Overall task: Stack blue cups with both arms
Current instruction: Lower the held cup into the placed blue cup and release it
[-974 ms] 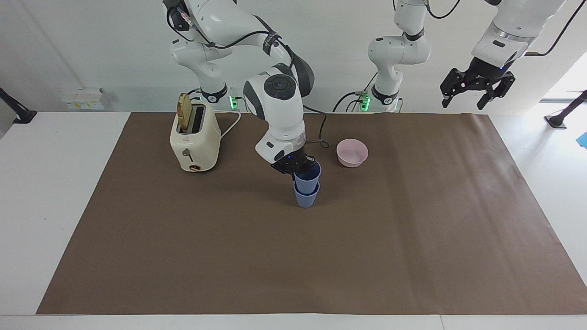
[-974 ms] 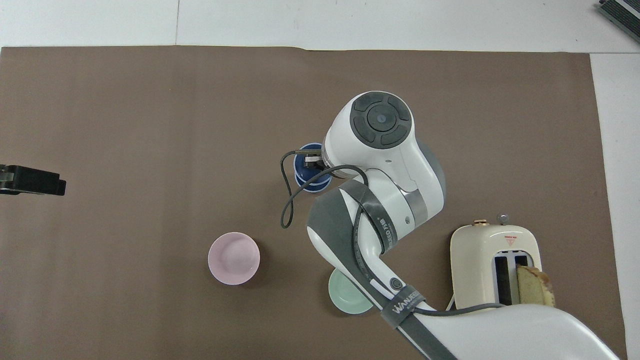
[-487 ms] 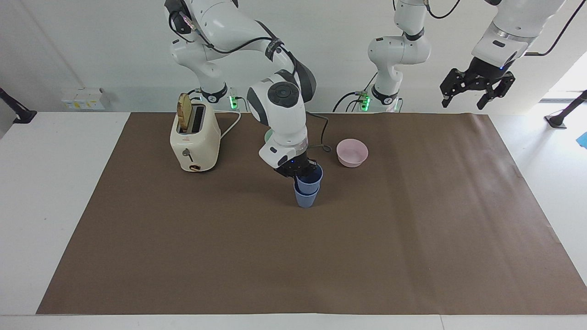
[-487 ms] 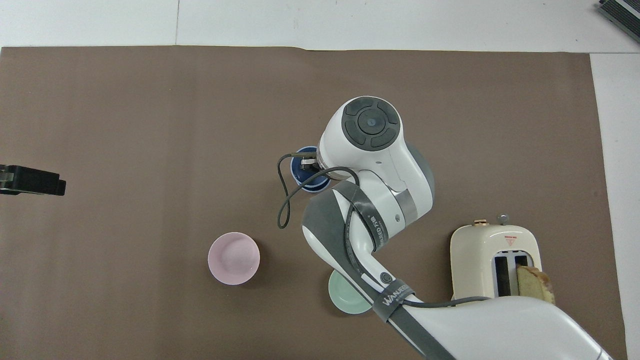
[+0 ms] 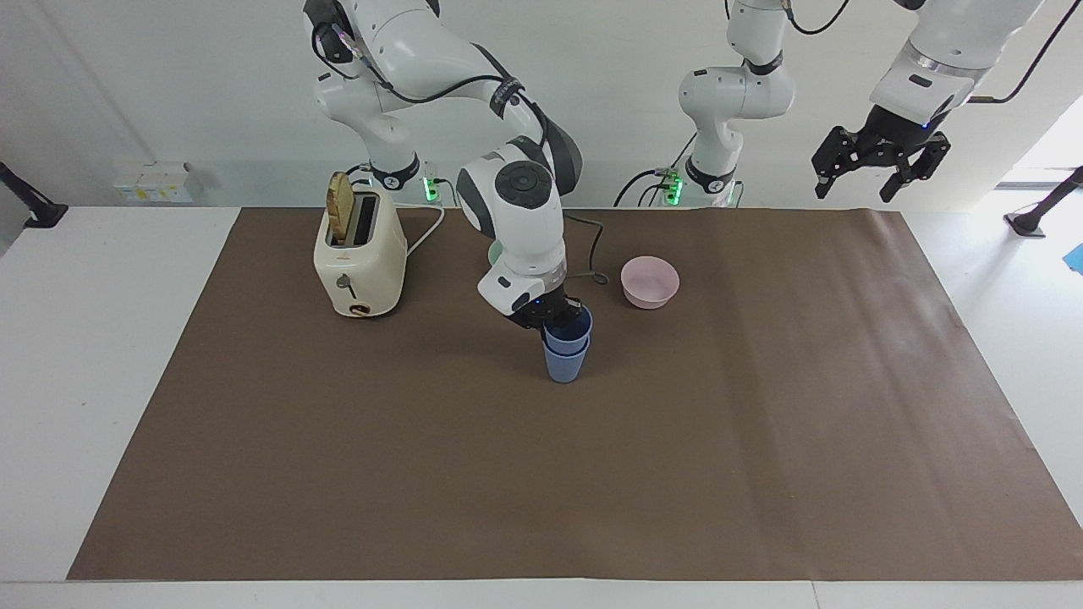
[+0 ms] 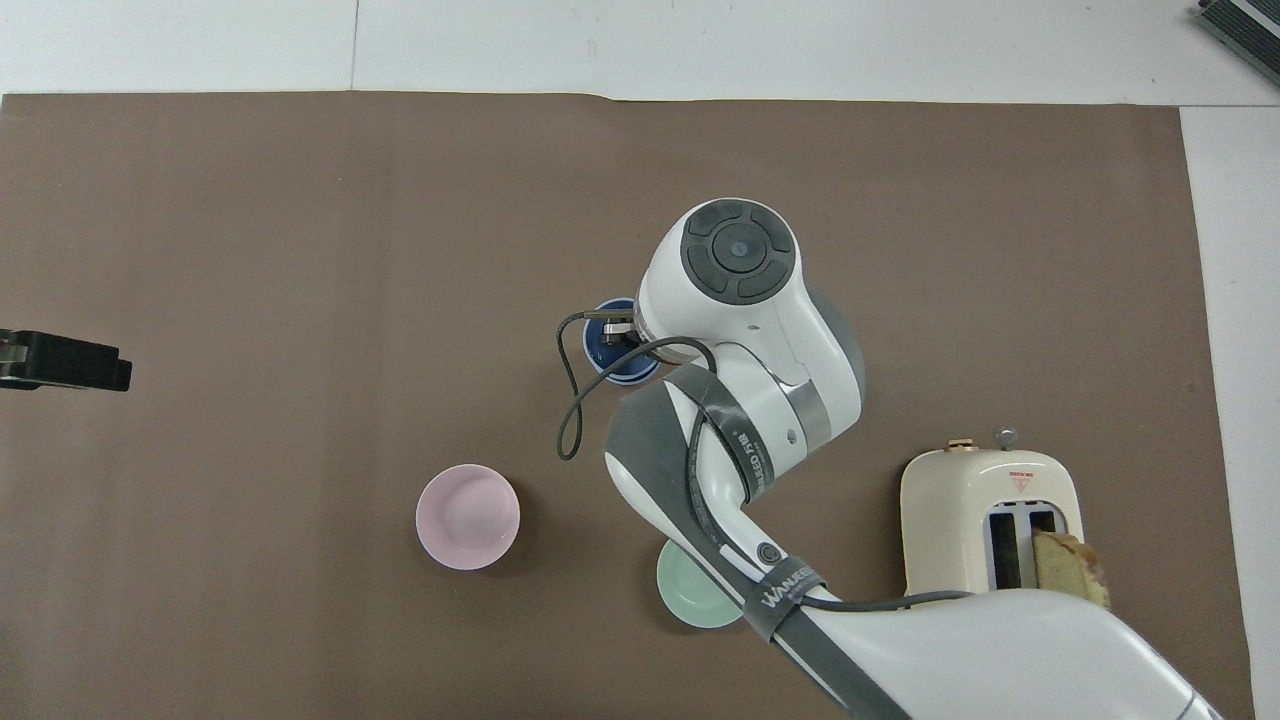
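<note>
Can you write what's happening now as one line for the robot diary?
right claw: on top cup | top cup: nested in bottom cup | left claw: waiting, raised

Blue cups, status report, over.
Right gripper at upper blue cup, nested in lower blue cup. Left gripper waits open, raised at its table end. Nothing in the way.

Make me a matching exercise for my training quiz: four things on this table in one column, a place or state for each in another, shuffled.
Things:
1. upper blue cup
2. pink bowl
3. toast slice
4. left end effector

Places or states:
A. raised, holding nothing
B. standing in the toaster
C. nested in the lower blue cup
D. empty on the brown mat

Pairs: 1-C, 2-D, 3-B, 4-A
</note>
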Motion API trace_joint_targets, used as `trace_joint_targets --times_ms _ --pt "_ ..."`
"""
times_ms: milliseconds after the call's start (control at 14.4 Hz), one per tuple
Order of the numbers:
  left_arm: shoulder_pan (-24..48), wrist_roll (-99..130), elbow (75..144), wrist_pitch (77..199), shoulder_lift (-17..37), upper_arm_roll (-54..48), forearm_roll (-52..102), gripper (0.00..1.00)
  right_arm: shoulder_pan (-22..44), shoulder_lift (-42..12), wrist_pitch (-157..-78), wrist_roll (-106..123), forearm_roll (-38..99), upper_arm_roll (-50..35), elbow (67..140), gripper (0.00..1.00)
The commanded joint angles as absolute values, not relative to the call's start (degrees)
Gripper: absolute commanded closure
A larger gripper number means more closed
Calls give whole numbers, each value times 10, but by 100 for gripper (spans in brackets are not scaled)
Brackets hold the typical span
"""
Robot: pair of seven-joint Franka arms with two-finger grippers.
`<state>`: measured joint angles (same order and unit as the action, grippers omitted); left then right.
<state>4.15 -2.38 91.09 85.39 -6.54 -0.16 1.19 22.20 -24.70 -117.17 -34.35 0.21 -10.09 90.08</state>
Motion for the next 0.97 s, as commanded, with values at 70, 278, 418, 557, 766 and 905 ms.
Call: trace_joint_targets --times_ms 70,278,418,557,766,905 --pt "37 -20 918 847 -76 -3 18 0 218 -244 -1185 -346 2 -104 907 51" --pt "37 -20 918 847 -76 -3 18 0 218 -243 -1185 -349 3 -104 904 42" --pt "37 -20 918 847 -76 -3 17 0 220 -243 -1180 -349 2 -104 902 41" --pt "37 -20 918 846 -76 -3 18 0 218 -241 -1173 -349 -3 -103 896 7" --pt "37 -20 918 847 -76 -3 17 0 201 -228 -1141 -343 -5 -99 869 0" --pt "37 -20 918 847 -76 -3 17 0 193 -218 -1097 -341 -5 -97 857 0"
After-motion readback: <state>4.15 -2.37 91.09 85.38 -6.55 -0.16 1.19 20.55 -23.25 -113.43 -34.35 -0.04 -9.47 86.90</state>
